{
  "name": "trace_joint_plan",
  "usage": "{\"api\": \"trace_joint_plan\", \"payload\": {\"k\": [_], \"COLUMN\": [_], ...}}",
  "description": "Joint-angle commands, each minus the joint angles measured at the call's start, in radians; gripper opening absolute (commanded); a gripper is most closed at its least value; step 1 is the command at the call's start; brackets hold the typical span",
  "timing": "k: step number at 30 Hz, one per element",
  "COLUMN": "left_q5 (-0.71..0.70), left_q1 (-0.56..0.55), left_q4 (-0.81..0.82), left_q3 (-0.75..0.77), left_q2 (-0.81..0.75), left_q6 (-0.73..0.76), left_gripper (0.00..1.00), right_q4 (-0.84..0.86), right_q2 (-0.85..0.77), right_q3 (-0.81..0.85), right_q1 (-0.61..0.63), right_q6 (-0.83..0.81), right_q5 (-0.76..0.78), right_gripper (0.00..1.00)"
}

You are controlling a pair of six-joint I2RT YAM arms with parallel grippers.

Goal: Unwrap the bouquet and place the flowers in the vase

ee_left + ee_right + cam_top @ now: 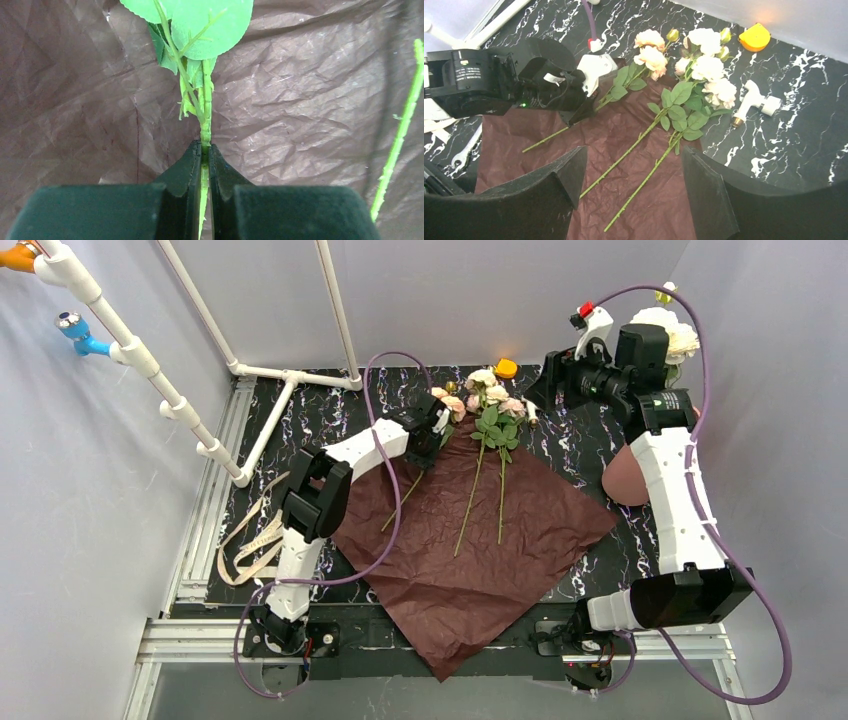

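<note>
The left fingers point(186, 167) are seen pinched tight on a green stem point(205, 117) just below its leaves, over the maroon wrapping paper point(480, 560); the paper is spread flat on the tabletop point(590, 450); the flowers point(490, 405) are laid across its far corner, stems toward the arms; the right fingers point(559, 182) are held spread wide above them, gripping nothing; the vase point(624, 480) is glimpsed at the right, mostly hidden behind the right arm; the beige ribbon point(250, 540) is seen lying left of the paper.
</note>
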Motion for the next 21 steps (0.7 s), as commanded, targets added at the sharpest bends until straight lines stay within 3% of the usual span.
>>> {"api": "trace_joint_plan", "payload": {"k": [1, 11, 21], "left_q5": [0.051, 0.224, 0.386], "left_q1": [0.013, 0.021, 0.0], "left_q4": [0.047, 0.512, 0.71], "left_q3": [0.018, -0.27, -0.298], "left_q2": [-0.158, -0.487, -0.604], "left_q6": [-0.052, -0.1, -0.139], "left_gripper": [0.0, 0.0, 0.0], "right_q4": [0.121, 0.239, 0.373], "right_q2": [0.009, 0.087, 0.178], "right_q3": [-0.018, -0.018, 0.042], "right_q1": [0.024, 0.136, 0.234], "right_q6": [0.069, 0.193, 0.298], "right_q5": [-0.011, -0.009, -0.034], "right_gripper": [0.78, 0.76, 0.79]}}
